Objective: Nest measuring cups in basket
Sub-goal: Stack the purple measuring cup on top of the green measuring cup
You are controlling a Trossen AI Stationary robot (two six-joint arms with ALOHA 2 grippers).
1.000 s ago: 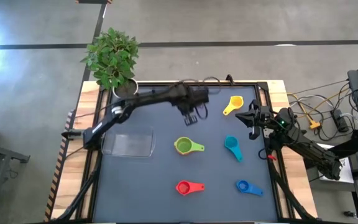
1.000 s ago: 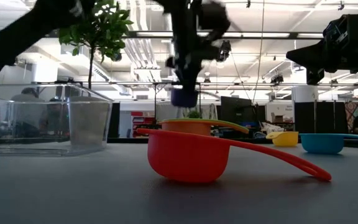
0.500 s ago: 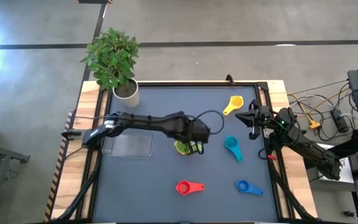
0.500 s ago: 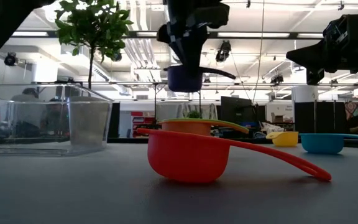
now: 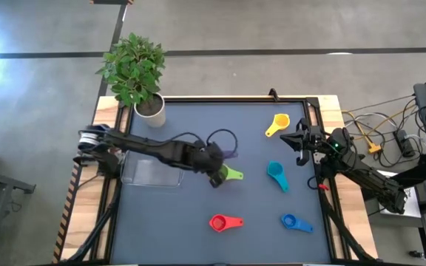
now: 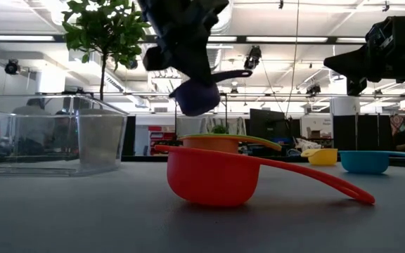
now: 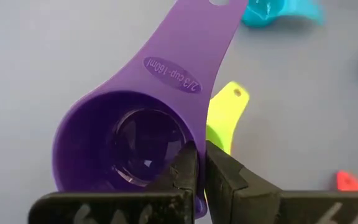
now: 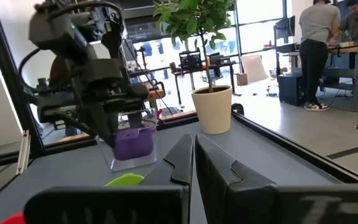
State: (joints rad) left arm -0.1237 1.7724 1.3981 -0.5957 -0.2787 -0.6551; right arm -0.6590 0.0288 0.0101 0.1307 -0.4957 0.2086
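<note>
My left gripper [image 7: 197,171] is shut on the purple measuring cup [image 6: 194,95], which hangs above the green cup [image 5: 230,174] near the table's middle. An orange cup [image 6: 213,144] shows stacked with the green one. The clear basket [image 5: 154,171] stands just left of there, flat on its base. On the table lie the yellow [image 5: 278,123], teal [image 5: 276,174], red [image 5: 224,222] and blue [image 5: 294,222] cups. My right gripper [image 5: 299,142] waits shut at the right edge. My left gripper holds the purple cup by its bowl rim [image 7: 194,146], beside the root of the handle, one finger [image 7: 182,171] inside the bowl and one outside. The fingers slant down from the table's left. The cup is lifted clear and tilted, its handle [image 6: 232,73] pointing right.
A white pot with a green plant [image 5: 150,107] stands at the far left corner, behind the basket. A black frame [image 5: 313,111] rims the table. People stand in the room beyond.
My left gripper has carried the purple cup from the far middle of the table toward the near edge, then left toward the basket, rolling. The cup has stayed lifted clear and has tipped, so its handle now points right.
</note>
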